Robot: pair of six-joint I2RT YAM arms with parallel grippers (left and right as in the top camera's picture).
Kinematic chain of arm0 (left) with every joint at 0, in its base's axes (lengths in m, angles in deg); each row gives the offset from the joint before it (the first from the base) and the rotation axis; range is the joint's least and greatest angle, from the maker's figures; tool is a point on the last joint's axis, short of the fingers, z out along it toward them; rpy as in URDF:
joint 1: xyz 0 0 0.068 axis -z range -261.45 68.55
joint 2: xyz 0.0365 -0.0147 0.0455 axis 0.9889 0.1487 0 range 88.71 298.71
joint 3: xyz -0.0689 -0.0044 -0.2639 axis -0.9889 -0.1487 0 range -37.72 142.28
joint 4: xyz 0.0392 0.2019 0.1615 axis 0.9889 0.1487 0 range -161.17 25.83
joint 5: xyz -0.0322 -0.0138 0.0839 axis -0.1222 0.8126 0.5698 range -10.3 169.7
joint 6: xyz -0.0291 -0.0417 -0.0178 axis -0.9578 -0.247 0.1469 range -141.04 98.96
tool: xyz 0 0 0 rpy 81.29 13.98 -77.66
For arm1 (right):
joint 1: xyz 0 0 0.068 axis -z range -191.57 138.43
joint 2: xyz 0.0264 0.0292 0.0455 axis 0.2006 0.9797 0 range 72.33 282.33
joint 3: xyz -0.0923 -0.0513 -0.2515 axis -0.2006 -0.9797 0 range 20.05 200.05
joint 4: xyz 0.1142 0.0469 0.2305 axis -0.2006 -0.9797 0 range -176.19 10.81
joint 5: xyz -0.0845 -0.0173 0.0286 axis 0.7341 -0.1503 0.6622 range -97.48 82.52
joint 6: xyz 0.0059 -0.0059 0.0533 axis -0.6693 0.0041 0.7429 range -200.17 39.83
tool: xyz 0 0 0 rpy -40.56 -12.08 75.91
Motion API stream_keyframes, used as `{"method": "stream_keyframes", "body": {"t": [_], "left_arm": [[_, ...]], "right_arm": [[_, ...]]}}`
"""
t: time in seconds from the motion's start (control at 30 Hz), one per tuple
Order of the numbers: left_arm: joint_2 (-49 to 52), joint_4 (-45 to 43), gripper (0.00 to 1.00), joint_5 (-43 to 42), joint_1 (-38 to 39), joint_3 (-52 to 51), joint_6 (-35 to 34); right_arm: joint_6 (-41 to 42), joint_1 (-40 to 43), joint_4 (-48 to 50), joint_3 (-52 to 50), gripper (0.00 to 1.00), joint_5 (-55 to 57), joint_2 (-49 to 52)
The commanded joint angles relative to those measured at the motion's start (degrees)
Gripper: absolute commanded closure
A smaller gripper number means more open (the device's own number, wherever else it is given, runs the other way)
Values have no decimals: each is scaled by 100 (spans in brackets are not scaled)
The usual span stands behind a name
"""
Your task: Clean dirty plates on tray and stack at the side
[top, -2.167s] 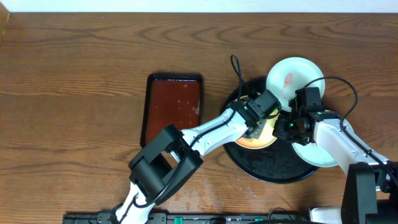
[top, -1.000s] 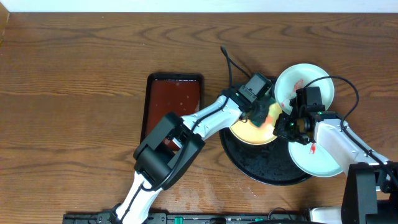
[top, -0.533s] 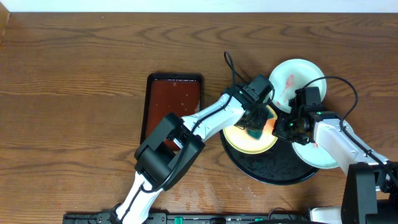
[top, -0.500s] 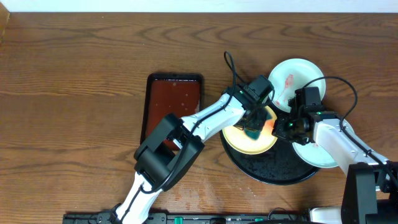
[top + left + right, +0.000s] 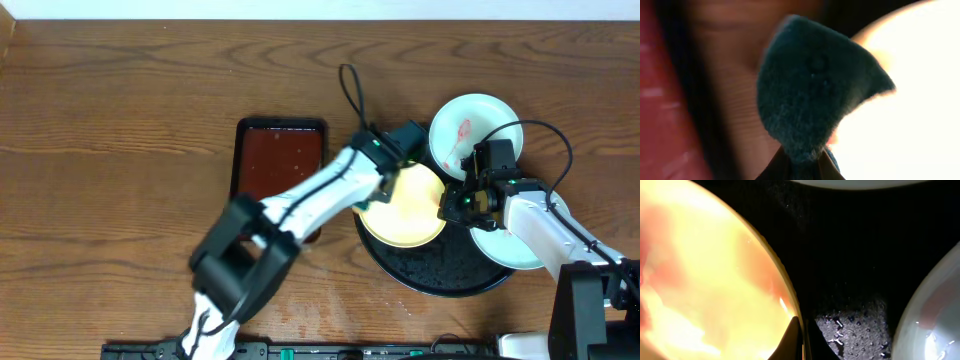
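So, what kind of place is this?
Probably a robot test bench, not a real kitchen: a wooden table, two robot arms, and smeared plates on a black tray.

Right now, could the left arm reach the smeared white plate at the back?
Likely yes: the left fingers, holding the cloth, hover by the yellow plate's left edge, not far from the white plate, nothing between; the right fingers grip the yellow plate, off to one side.
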Motion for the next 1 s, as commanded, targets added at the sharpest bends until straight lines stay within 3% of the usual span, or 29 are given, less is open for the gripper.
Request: {"method": "stream_keyframes", "body": {"t": [0.0,0.13,0.2,0.43,0.6,0.8,0.97], "left_arm": [[-675,254,93,518,-428,-37,-33],[-970,673,93,518,-925,-39,-31],[-957,745,93,402,-1182,-90,-28],[-876,131,92,-503,-1871,-1003,13],[-901,2,76,-693,-2017,-1217,37],[-1325,50,50,-844,-2017,-1209,236],[-1864,92,43,-844,-2017,-1209,234]], "right_arm": [[-280,11,9,2,99,210,31],[-280,11,35,2,94,210,31],[-280,11,90,2,97,210,31],[-831,11,214,136,99,-216,-87],[-925,-52,-72,363,99,103,-688],[-922,-540,-350,501,99,2031,-1834],[-927,-1086,-387,501,99,3416,-2422]]}}
